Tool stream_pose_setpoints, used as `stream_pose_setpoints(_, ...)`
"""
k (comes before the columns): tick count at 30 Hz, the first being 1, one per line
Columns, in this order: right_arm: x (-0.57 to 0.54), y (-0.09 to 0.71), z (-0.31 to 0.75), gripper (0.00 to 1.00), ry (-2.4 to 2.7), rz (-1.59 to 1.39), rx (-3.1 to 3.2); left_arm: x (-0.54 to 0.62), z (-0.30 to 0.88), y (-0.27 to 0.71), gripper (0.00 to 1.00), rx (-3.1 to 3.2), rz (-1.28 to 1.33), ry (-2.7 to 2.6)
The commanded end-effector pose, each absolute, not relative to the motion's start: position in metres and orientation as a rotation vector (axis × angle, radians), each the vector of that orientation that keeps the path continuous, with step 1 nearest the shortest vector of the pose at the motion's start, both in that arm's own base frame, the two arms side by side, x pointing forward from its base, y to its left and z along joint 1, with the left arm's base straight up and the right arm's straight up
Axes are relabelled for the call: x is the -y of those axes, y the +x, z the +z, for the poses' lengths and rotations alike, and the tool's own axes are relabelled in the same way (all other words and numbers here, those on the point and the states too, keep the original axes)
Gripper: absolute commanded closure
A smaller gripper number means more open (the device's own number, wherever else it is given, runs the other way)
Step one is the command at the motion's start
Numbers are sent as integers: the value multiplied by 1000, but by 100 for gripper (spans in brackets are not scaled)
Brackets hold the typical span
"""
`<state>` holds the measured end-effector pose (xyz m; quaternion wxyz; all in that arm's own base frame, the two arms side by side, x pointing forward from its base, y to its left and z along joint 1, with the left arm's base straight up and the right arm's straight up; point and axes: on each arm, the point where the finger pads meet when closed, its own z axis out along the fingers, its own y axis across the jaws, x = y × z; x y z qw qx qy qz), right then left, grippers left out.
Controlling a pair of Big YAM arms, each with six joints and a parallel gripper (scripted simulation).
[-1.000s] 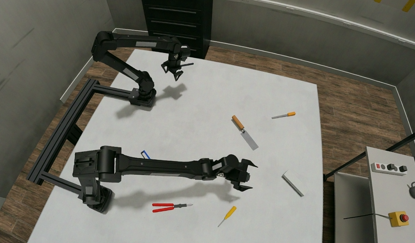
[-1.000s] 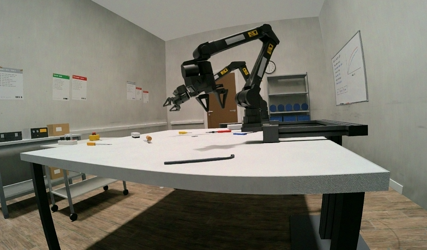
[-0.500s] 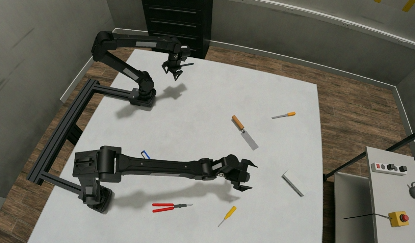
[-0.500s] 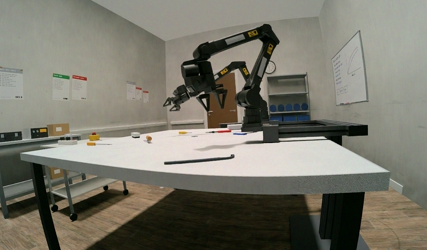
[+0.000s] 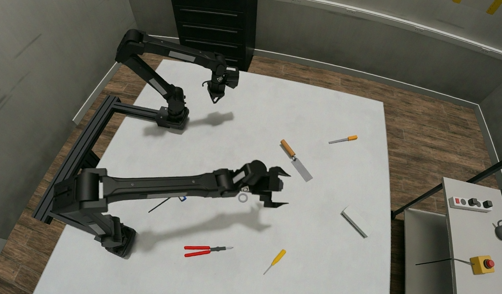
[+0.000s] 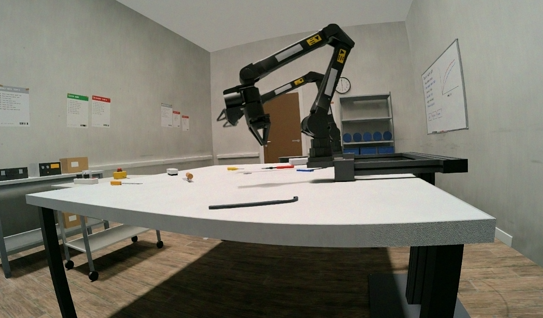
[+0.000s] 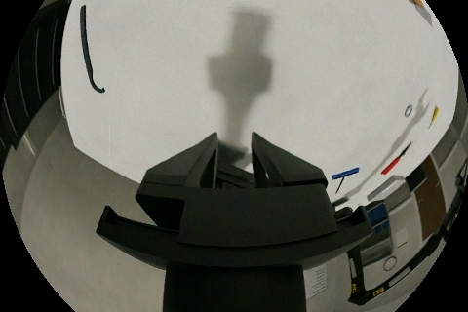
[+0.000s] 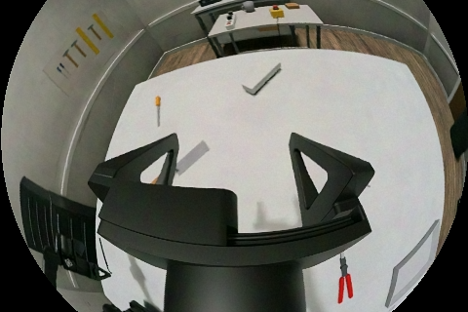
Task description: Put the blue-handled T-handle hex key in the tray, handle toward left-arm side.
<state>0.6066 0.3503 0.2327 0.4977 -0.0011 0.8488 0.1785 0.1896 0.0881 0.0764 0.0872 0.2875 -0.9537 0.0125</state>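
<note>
The hex key's blue T-handle [image 5: 183, 199] [image 6: 305, 170] [image 7: 345, 174] lies on the table, partly under the right arm in the top view; its thin dark shaft [image 5: 158, 205] points toward the bases' side. The tray [image 7: 387, 186] [image 8: 415, 249] shows only partly, upright beyond the red pliers and outside the top view; no object shows in its visible part. My left gripper [image 5: 216, 100] [image 6: 263, 142] [image 7: 234, 138] is partly open and empty, high above the table, far from the key. My right gripper [image 5: 288, 190] [image 8: 233, 138] is wide open and empty, raised past the ring.
A dark pry bar [image 6: 253, 204] [image 7: 86, 49] lies near the left-side edge. A trowel [image 5: 288, 148], orange-handled file [image 5: 352, 137], angled grey piece [image 5: 353, 222] [image 8: 263, 79], yellow screwdriver [image 5: 278, 257], red pliers [image 5: 197, 248] [image 8: 342, 285] and small ring [image 5: 238, 197] lie spread around.
</note>
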Motion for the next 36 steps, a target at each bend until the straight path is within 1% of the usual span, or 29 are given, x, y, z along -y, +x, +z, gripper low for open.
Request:
stream_pose_setpoints(1,-363,528,296,0,-156,445,-2058,-79,86,247,71,3002,16,492)
stream_pose_setpoints(13,-346,362,355,0,-473,491,-2079,15,70,306,71,3052,1,-389)
stream_pose_setpoints(15,-346,362,355,0,-473,491,-2079,15,70,306,71,3052,1,-389)
stream_pose_setpoints(21,-317,280,362,0,-648,512,-2074,77,58,321,71,2969,-4,-865)
stream_pose_setpoints(28,-278,205,353,0,-827,535,-2055,149,43,321,71,2808,-8,-1336)
stream_pose_setpoints(30,-265,185,348,0,-880,542,-2047,171,39,317,71,2746,-9,-1470)
stream_pose_setpoints(32,-265,185,348,0,-880,542,-2047,171,39,317,71,2746,-9,-1470)
stream_pose_setpoints(36,-236,146,332,0,-999,553,-2024,219,29,305,71,2584,-10,-1759)
